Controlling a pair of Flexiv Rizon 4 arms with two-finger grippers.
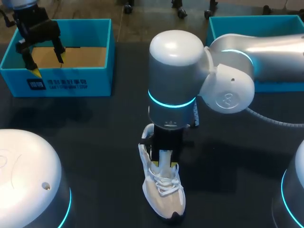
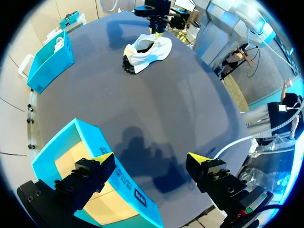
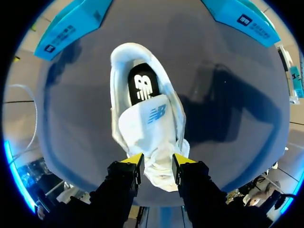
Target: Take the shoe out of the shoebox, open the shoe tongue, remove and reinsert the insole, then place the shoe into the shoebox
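Observation:
A white shoe stands on the dark table, toe toward the front edge. My right gripper comes straight down onto it. In the right wrist view the gripper is shut on the white tongue, which is raised between the yellow tips. The black insole shows inside the shoe. My left gripper hangs open above the blue shoebox at the back left. From the left wrist, the gripper stands open over the box's wall, with the shoe far ahead.
A second blue box sits at the back right, behind my right arm. It also shows in the left wrist view as a blue box beside the shoe. Bare table lies between the shoebox and the shoe.

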